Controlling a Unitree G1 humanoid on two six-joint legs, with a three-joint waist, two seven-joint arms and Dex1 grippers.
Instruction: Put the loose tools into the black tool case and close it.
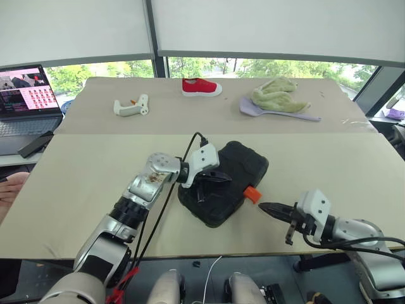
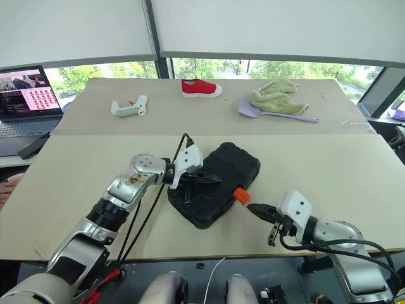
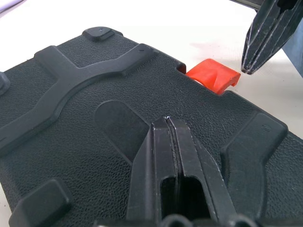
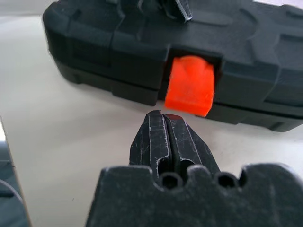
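The black tool case [image 1: 243,166] lies with its lid down in the middle of the near table, ribbed shell up. Its orange latch [image 1: 252,193] sticks out at the side facing my right arm and looks unfastened. The loose tools are out of view. My left gripper [image 1: 231,179] is shut and empty, its tip low over the lid [image 3: 94,90]; whether it touches, I cannot tell. My right gripper [image 1: 262,206], also shut and empty, points at the latch [image 4: 190,85] from a short gap, apart from it.
On the far table lie a white gun-shaped tool [image 1: 131,106], a red shoe [image 1: 201,87] and a green cloth [image 1: 278,96]. A laptop [image 1: 28,101] stands at the far left. A person's hand [image 1: 9,187] shows at the left edge.
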